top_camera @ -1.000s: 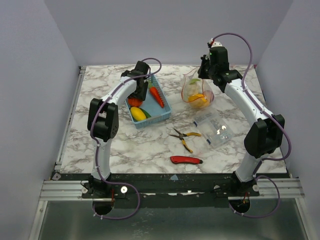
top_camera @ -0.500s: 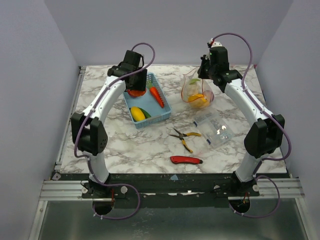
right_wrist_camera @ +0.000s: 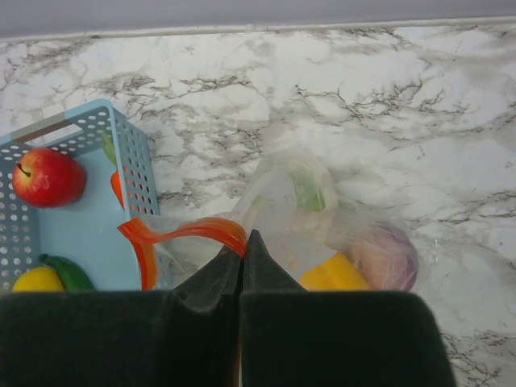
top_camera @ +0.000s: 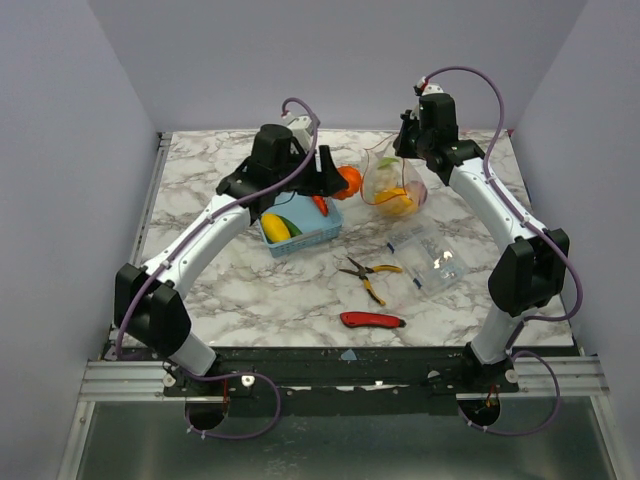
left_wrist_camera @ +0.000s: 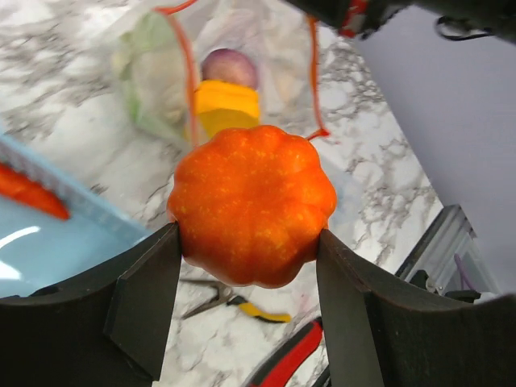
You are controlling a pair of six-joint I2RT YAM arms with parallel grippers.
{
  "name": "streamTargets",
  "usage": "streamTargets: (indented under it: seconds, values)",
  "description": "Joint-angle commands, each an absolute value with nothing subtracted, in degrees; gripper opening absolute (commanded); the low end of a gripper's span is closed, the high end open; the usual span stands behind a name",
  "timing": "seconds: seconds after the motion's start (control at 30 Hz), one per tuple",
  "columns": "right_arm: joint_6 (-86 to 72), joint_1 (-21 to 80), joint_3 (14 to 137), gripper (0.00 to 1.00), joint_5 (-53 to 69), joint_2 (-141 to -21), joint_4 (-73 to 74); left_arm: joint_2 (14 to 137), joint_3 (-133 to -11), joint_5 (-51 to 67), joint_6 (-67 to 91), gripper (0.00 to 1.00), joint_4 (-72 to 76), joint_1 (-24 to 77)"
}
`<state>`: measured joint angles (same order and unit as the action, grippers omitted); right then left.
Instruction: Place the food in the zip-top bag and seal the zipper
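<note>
The marble table [top_camera: 250, 290] carries everything, and both my arms reach to its far half, where the work sits. The light blue basket [top_camera: 308, 240] lies left of the middle. The zip-top bag [top_camera: 395, 182] stands just to its right, so each piece of food needs only a short carry.

My right gripper [right_wrist_camera: 242, 242] is closed flat on the bag's upper rim, with the film and the red-orange zipper [right_wrist_camera: 193, 228] pinched at its tips. I hold the rim lifted so the mouth stands up and gapes toward the basket instead of slumping on the table. The strip bows out in a loop, so I judge the mouth is open.

My left gripper [left_wrist_camera: 248, 238] clamps the orange pumpkin [left_wrist_camera: 251, 205] by its 2 flanks, the jaws at a middling spread set by the toy's width. The pumpkin hangs in the air between basket and bag. The bag's mouth is straight ahead in the wrist view, so I judge the step in hand is carrying it in.

Inside the bag lie 3 pieces: a yellow one [left_wrist_camera: 226, 105], a purple one [left_wrist_camera: 230, 64] and a pale green one [left_wrist_camera: 149, 68]. The basket holds an apple [right_wrist_camera: 47, 176], a carrot [top_camera: 320, 205], a lemon [right_wrist_camera: 36, 280] and a dark green piece [right_wrist_camera: 68, 272], so sealing is not yet due.
</note>
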<state>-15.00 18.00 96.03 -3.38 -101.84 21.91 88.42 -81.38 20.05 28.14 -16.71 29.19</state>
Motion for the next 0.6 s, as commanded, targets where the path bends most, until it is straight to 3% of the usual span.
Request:
streamTargets:
  seconds: [0.0, 0.37, 0.43, 0.5, 0.57]
  values:
    - [-15.68, 17.88, 95.24, 0.01, -1.8, -98.45, 19.18, 93.58, -87.38, 19.73, 28.04, 0.46, -8.8, 32.98]
    - [-15.95, 17.9, 94.6, 0.01, -1.1, -98.0, 18.69, 107.15, -102.26, 20.36, 31.3, 0.46, -13.81, 34.5]
    - [-16.11, 17.86, 94.41, 0.01, -0.89, -98.0, 18.49, 108.72, -104.0, 20.55, 31.63, 0.59, -14.62, 34.54]
    - [-16.1, 17.88, 94.27, 0.01, -0.73, -98.0, 18.29, 110.55, -106.71, 20.2, 31.72, 0.8, -17.12, 34.53]
    - [-16.24, 17.86, 94.35, 0.01, -0.69, -98.13, 18.28, 111.44, -108.18, 19.99, 31.24, 0.86, -19.12, 34.48]
